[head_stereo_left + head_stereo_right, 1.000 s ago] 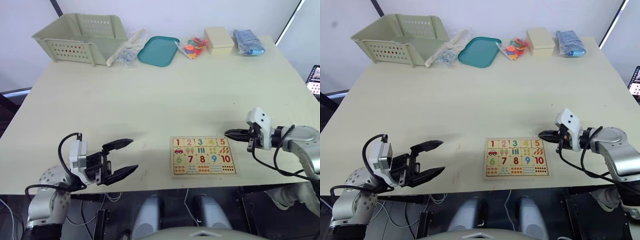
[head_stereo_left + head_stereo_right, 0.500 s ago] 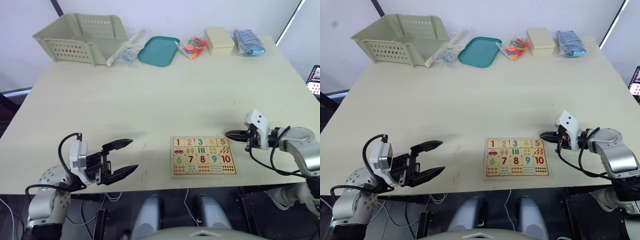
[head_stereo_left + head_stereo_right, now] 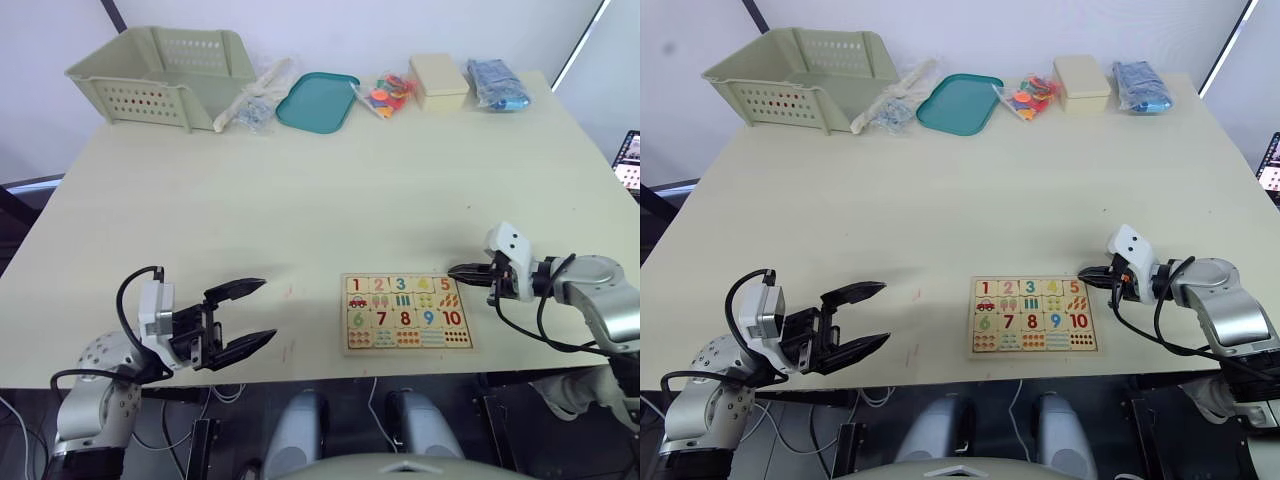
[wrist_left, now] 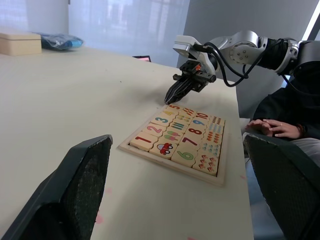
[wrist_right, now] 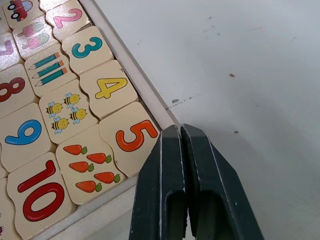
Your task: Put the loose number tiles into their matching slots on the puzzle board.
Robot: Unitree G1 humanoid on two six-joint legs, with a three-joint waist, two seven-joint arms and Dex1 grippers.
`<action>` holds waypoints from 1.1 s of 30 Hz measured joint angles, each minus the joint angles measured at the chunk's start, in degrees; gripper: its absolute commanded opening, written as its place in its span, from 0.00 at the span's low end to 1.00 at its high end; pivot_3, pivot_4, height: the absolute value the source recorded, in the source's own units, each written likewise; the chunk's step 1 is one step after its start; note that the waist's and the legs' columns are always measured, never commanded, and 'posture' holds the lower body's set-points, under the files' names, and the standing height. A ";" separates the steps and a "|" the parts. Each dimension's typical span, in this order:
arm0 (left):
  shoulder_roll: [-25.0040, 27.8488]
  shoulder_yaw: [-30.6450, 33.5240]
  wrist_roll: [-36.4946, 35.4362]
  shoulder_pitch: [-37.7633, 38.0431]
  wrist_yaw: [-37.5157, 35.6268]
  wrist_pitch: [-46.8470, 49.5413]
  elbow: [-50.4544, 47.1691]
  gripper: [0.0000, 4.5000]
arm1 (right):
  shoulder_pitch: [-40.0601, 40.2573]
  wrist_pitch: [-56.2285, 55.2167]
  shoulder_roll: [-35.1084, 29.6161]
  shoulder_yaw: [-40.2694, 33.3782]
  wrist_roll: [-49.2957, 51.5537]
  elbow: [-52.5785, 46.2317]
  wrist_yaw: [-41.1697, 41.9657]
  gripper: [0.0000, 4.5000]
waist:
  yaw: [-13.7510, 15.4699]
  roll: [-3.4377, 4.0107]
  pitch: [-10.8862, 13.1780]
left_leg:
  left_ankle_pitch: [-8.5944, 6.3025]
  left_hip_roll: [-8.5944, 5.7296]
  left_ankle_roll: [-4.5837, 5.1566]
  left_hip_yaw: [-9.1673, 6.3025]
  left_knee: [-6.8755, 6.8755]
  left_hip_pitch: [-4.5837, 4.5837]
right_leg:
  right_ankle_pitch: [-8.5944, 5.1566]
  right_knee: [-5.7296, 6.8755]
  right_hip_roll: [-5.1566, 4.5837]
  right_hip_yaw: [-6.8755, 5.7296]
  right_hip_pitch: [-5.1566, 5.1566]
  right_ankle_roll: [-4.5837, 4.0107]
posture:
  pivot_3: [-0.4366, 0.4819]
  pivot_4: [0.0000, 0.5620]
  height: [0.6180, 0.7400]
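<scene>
Tiles read 1–5 in puzzle board (image 3: 406,311); right gripper (image 5: 179,131) closed.

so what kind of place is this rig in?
Probably a lab or office test bench: a plain pale table holding a number puzzle board, a green storage basket and bagged toys, with a seated person beside it.

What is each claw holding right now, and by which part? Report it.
Nothing is held. The right claw is shut empty at the puzzle board corner beside tile 5. The left claw is open and empty.
</scene>
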 measured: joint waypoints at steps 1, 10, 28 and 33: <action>0.00 0.00 0.00 0.00 0.00 0.00 0.00 1.00 | 0.09 0.03 -0.03 0.00 0.00 -0.16 0.02 0.02 | 0.00 0.00 0.00 | 0.00 0.00 0.00 0.00 0.00 0.00 | 0.00 0.00 0.00 0.00 0.00 0.00 | 0.48 0.27 1.00; 0.00 0.00 0.00 -0.05 0.05 0.00 0.00 1.00 | 0.46 0.03 -0.17 -0.11 0.11 -0.60 -0.19 0.02 | 0.02 0.00 0.00 | 0.00 0.00 0.00 0.00 0.00 0.00 | 0.00 0.00 0.00 0.00 0.00 0.00 | 0.48 0.27 1.00; -0.06 1.34 -0.08 4.55 3.08 0.50 -0.75 1.00 | 28.91 -8.66 -2.32 -24.97 9.83 -13.20 3.01 0.86 | 0.26 -0.01 -0.01 | 0.00 0.01 0.00 0.00 0.00 0.09 | -0.04 0.00 0.00 0.01 0.13 -0.04 | 0.48 0.27 1.00; -0.05 3.03 0.41 8.37 6.31 0.51 -0.79 1.00 | 37.48 -10.68 -0.02 -31.48 10.62 -14.73 1.79 0.98 | 0.20 -0.01 -0.02 | 0.00 0.03 0.00 0.00 -0.01 0.12 | -0.13 -0.01 0.02 0.03 0.15 -0.17 | 0.48 0.27 1.00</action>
